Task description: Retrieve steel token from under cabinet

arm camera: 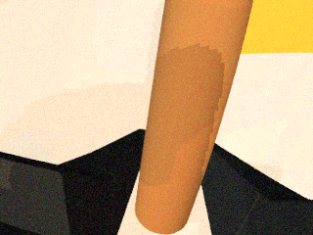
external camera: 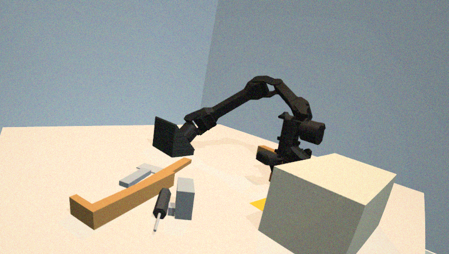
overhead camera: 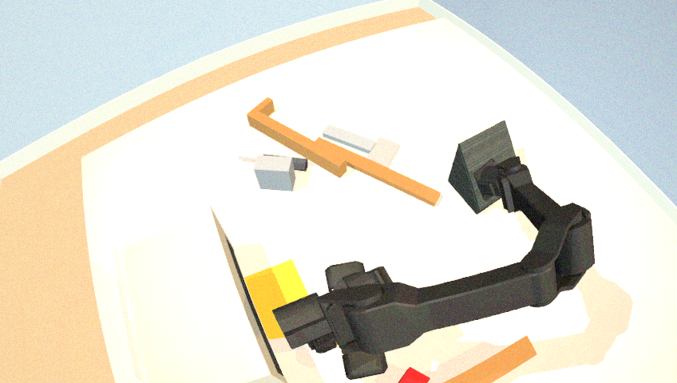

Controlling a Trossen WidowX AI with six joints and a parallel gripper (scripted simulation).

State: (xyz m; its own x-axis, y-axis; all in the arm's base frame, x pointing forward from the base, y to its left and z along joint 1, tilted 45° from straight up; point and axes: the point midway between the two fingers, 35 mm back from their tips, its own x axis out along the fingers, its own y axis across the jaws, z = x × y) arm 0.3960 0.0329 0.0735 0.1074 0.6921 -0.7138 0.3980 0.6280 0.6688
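My gripper [arm camera: 172,141] is shut on a round orange rod, with a black finger on each side. The orange rod [arm camera: 191,93] runs up out of the wrist view; its far end is not visible. In the top view the hand hides the rod and hangs beside the near edge of the yellow marked area [overhead camera: 295,279] [external camera: 259,203] [arm camera: 281,24]. The pale cabinet [overhead camera: 176,294] [external camera: 312,201] stands just beyond that area, with a dark slot low on its front. The hand's shadow and the cabinet's shadow fall near the area. The steel token is not visible in any view.
A long orange hooked bar [overhead camera: 285,135] [external camera: 126,196], a grey T-shaped piece [overhead camera: 349,138] [external camera: 135,178], a grey block [overhead camera: 275,175] [external camera: 185,201] and a dark-handled screwdriver [overhead camera: 300,163] [external camera: 162,202] lie off to one side. A red block [overhead camera: 413,376] and another orange bar [overhead camera: 498,358] lie near the hand.
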